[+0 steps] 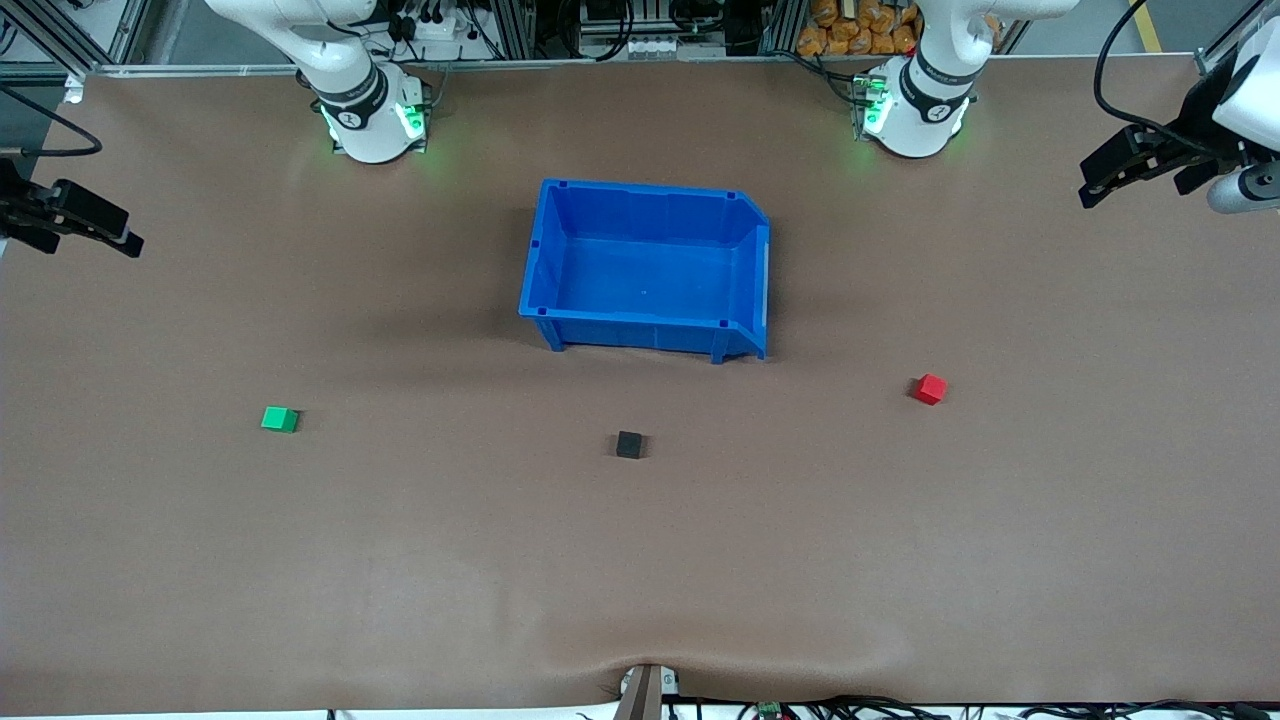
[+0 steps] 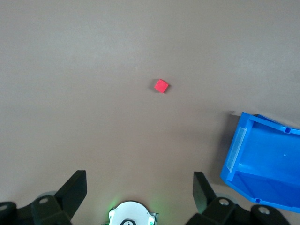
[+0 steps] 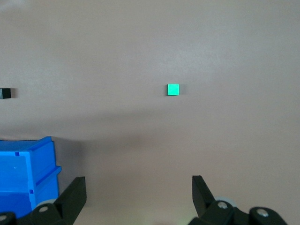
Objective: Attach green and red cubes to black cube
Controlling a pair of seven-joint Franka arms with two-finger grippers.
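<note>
The green cube [image 1: 280, 419] lies on the brown table toward the right arm's end. The black cube [image 1: 629, 445] lies near the middle, nearer the front camera than the blue bin. The red cube [image 1: 929, 389] lies toward the left arm's end. All three are apart. My left gripper [image 1: 1135, 175] is open and empty, high at its end of the table. The left wrist view shows it [image 2: 139, 187] well off from the red cube [image 2: 161, 86]. My right gripper [image 1: 75, 232] is open and empty at its end. The right wrist view [image 3: 139, 187] shows the green cube [image 3: 173, 89] and black cube [image 3: 5, 93].
An empty blue bin [image 1: 640, 335] stands at the table's middle between the arm bases and the cubes. It also shows in the left wrist view [image 2: 236, 150] and the right wrist view [image 3: 28, 168]. Bare brown table surrounds the cubes.
</note>
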